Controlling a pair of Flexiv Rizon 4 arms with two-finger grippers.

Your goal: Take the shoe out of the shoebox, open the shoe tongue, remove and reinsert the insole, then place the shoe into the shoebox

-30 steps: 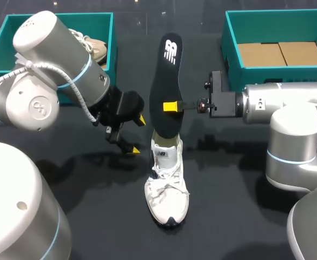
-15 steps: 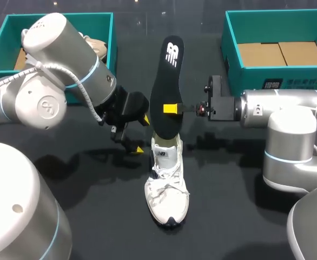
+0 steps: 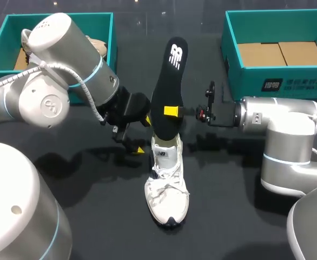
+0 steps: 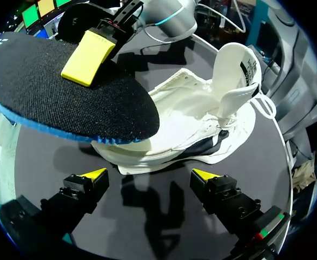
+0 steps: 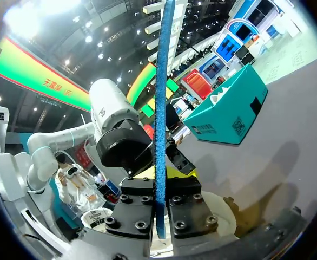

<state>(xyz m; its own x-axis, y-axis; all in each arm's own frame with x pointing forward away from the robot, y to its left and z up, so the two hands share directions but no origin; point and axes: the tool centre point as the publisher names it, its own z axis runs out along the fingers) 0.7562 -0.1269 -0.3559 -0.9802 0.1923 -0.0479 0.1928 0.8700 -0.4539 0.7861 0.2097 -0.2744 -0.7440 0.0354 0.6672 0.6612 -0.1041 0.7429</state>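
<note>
On the bench (image 3: pixel 229 206), the shoebox (image 3: pixel 256 84) sits behind and right of the shoe (image 3: pixel 167 184), which is out with its tongue open. The insole (image 3: pixel 169 86) stands above the shoe's heel, pinched in your right fingers (image 3: pixel 171 111). Your left fingers (image 4: pixel 92 175) gape empty beside the shoe. I judge that reinserting the insole and boxing the shoe are left.

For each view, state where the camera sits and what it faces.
Head view: above, behind, looking down at table; left arm, right arm show.
Left wrist view: on left wrist, facing shoe; open left gripper shows.
Right wrist view: on right wrist, facing left arm; right gripper shut on insole.
All share the insole.
</note>
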